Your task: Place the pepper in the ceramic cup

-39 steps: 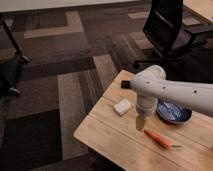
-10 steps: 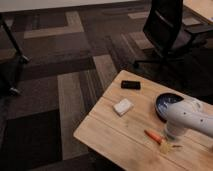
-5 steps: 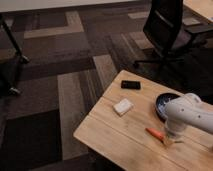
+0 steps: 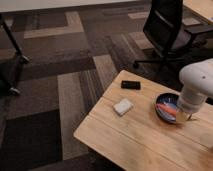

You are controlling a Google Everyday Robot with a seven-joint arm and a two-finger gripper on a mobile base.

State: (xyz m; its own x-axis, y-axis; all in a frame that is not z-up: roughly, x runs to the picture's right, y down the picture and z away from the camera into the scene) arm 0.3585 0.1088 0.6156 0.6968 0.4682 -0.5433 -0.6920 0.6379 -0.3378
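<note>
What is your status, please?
Tool apparently shut on pepper, well above ceramic cup, right side. Pepper within cup's outline. Phone, white block well aside.

Half-hidden at the right edge of the frame

The gripper (image 4: 185, 116), closed, sits well above the table at right, under the bulky white arm (image 4: 197, 82), which covers the ceramic cup's (image 4: 158, 102) right rim. The pepper (image 4: 165, 109) inside is an orange smear; whether it is held is unclear. The table (image 4: 130, 135) runs off the bottom and right.

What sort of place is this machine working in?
Probably an office: carpet tiles, a black swivel chair, a wooden table. The arm's pincer hangs over the blue cup on the table.
</note>
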